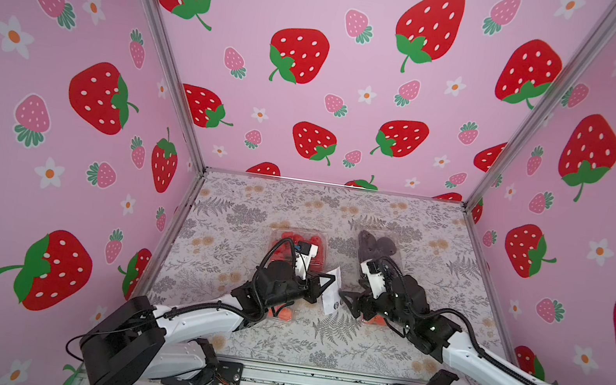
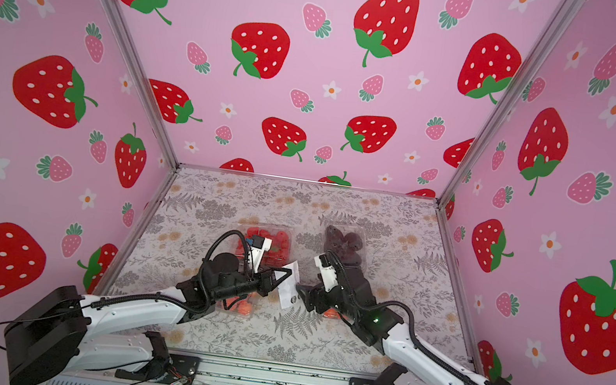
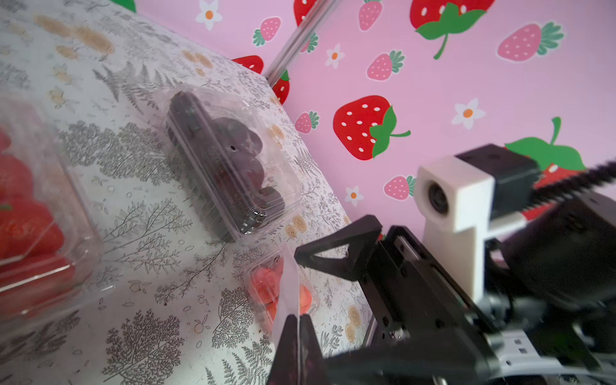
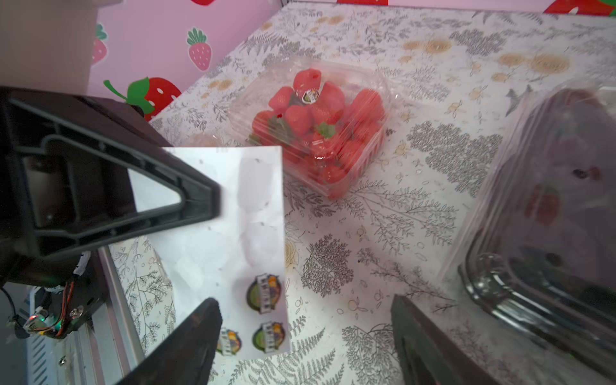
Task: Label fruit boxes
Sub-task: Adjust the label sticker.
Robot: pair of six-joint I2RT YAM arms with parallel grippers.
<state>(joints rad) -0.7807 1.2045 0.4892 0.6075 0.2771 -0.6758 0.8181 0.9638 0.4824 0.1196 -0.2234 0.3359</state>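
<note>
The left hand (image 3: 297, 328) is pressed together on one edge of a flat white sticker sheet (image 4: 213, 240), pinching it over the middle of the grey fern-print tabletop (image 1: 235, 199). Most of the sheet is peeled blanks. Three round printed stickers (image 4: 265, 293) sit at the end that faces the tabletop's near edge. The right hand (image 4: 303, 306) faces the sheet from the other side with its fingers spread wide. One finger (image 4: 193, 343) is just beside the sheet's sticker end, and whether it touches the paper cannot be told.

The clear plastic clamshell box of red strawberries (image 4: 320, 126) stands left of the tabletop's middle, toward the far edge, with a small round label (image 4: 310, 96) on its lid. The clear clamshell box of dark purple-black fruits (image 3: 230, 166) stands right of the middle at about the same depth, apart from the strawberry box.

Nearer the front edge lie the other two — both mostly covered in both top views. The clear clamshell box of orange-pink round fruits (image 1: 281, 313) shows only a corner from under the left arm. The smaller clear clamshell box with a few orange-red fruits (image 3: 261, 283) sits beneath the right hand's wrist, near the dark-fruit box.
</note>
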